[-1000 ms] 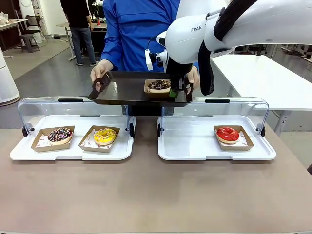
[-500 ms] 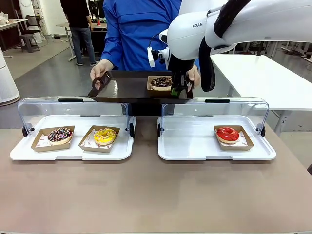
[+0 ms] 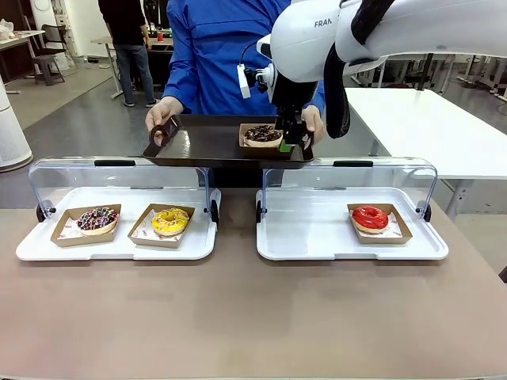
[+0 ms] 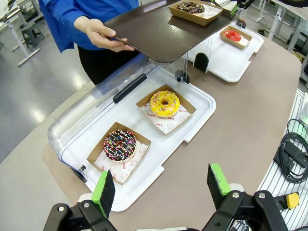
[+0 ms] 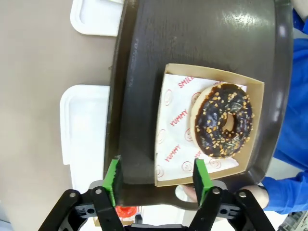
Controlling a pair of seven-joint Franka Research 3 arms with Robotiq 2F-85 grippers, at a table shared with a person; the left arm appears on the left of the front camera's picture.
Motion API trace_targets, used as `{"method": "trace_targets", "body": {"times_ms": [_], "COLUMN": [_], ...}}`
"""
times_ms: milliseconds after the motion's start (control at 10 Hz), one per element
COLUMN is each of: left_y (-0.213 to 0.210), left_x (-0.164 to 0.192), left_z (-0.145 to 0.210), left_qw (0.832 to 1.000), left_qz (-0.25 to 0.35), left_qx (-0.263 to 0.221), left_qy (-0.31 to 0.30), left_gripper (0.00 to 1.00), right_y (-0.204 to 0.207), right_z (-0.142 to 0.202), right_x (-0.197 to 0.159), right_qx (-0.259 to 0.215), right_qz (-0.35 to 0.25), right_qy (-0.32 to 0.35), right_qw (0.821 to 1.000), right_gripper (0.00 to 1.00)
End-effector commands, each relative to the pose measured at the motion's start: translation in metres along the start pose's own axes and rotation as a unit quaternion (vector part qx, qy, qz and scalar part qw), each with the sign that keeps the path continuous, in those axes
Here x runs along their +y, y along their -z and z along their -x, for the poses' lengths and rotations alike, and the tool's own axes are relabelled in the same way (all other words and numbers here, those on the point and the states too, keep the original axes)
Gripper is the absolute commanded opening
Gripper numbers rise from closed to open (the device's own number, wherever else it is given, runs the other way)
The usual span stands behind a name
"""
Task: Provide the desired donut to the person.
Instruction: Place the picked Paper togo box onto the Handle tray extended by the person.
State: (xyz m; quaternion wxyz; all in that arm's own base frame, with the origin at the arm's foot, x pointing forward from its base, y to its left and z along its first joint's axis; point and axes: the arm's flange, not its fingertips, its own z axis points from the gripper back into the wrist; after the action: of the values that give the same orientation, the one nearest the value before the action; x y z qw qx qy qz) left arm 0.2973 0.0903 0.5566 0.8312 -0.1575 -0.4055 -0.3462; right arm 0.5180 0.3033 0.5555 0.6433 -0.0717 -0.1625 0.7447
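The brown desk (image 3: pixel 238 317) carries two things toward its far edge, side by side with a narrow gap between them: a white left tray (image 3: pixel 198 237) and a white right tray (image 3: pixel 309 229), their clear lids (image 3: pixel 71 178) raised behind

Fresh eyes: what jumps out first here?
A chocolate-glazed, nut-flecked donut sits in its brown cardboard box on the dark brown tray held by the person in the blue shirt across the table. The right arm's jaws stand open over the box's edge. Nearer, a red-glazed donut lies alone in the right white case.
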Motion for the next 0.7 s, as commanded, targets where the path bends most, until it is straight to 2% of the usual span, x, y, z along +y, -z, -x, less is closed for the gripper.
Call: {"method": "trace_targets", "body": {"times_ms": [0,300,400,500,600], "left_y": [0.002,0.002,0.002,0.002,0.002], "left_x": [0.000,0.000,0.000,0.000,0.000], "left_z": [0.001,0.001,0.001,0.001,0.001], "left_qw": [1.000,1.000,1.000,1.000,1.000], "left_qz": [-0.001,-0.001,-0.001,-0.001,-0.001], "left_qx": [-0.007,-0.007,-0.007,-0.007,-0.007], "left_qy": [-0.004,-0.004,-0.004,-0.004,-0.004], "left_gripper": [1.00,1.00,1.00,1.00,1.00], "right_y": [-0.003,-0.008,-0.007,-0.004,-0.004], "right_z": [0.002,0.004,0.005,0.000,0.000], "right_x": [-0.003,-0.005,-0.014,0.002,0.002], "right_qx": [-0.021,-0.029,-0.016,-0.020,-0.020], "right_qz": [-0.030,-0.044,-0.078,-0.033,-0.033], "right_qy": [-0.012,-0.016,0.007,-0.012,-0.012], "right_qw": [0.999,0.998,0.997,0.999,0.999], "right_gripper": [1.00,1.00,1.00,1.00,1.00]}}
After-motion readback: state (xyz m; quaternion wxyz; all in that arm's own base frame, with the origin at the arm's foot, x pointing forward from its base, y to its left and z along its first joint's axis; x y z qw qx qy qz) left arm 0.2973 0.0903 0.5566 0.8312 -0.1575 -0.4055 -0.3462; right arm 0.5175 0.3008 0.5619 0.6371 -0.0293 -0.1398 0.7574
